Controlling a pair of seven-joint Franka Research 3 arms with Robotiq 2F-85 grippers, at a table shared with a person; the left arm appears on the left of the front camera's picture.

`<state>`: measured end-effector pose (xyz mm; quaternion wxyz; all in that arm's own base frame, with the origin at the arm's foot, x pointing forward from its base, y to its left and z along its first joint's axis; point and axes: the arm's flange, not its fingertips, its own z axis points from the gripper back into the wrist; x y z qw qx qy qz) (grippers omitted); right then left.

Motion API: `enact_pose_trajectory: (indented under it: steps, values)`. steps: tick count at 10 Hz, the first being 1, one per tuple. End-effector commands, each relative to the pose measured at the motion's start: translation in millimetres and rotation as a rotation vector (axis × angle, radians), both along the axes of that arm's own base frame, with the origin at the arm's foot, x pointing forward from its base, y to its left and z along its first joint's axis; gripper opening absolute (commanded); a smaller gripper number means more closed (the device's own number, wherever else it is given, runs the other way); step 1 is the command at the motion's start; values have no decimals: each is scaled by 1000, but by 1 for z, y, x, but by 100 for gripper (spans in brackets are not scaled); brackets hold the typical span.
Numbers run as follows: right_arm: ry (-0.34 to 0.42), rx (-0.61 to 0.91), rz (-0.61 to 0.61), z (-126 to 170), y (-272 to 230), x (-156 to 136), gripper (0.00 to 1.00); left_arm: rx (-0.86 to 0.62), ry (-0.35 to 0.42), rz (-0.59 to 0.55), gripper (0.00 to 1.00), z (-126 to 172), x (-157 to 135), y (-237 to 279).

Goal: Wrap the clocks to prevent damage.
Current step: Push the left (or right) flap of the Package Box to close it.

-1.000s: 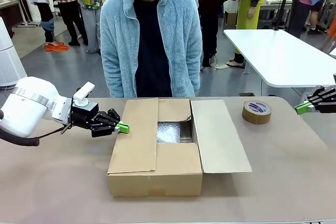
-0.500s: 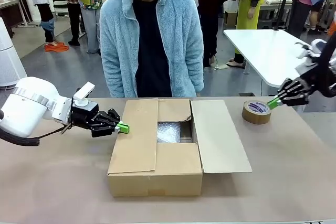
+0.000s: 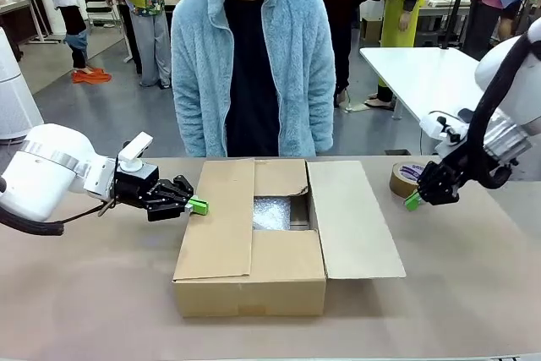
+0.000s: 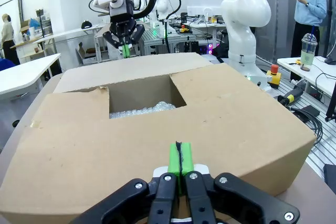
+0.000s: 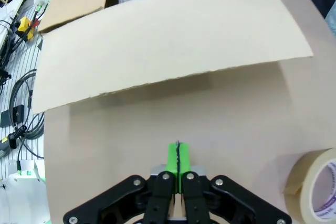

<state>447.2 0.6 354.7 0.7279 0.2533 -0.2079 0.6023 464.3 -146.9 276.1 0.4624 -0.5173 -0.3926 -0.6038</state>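
Brown tabletop [image 3: 101,293] runs wide, and a person [image 3: 254,65] in a fluffy light-blue jacket stands at its far edge. The cardboard box [image 3: 249,289] sits in the middle, its left and near flaps folded over the top and its right flap [image 3: 355,221] spread outward. White arms reach in from both sides. The left gripper [image 3: 199,206] has its green pads pressed together on nothing, tips at the folded left flap's outer edge. The right gripper [image 3: 412,202], likewise pinched together and empty, points down at the table right of the spread flap. In the box's open gap lie the clocks [image 3: 271,213], a whitish bubble-wrap bundle. The tape roll [image 3: 406,177] lies flat just beside the right gripper.
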Motion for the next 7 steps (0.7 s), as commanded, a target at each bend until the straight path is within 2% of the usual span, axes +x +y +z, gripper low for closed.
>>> enact_pose_trajectory:
  steps: [1,5,7]
  values:
    - [-14,10,-4,11,-5,1,1,-5,5,9,0,-3,1,-3]
    - [-15,2,-5,7,-3,2,1,-5,5,9,0,-3,1,-3]
    - [26,73,41,-25,7,0,1,-5,5,9,0,-3,1,-3]
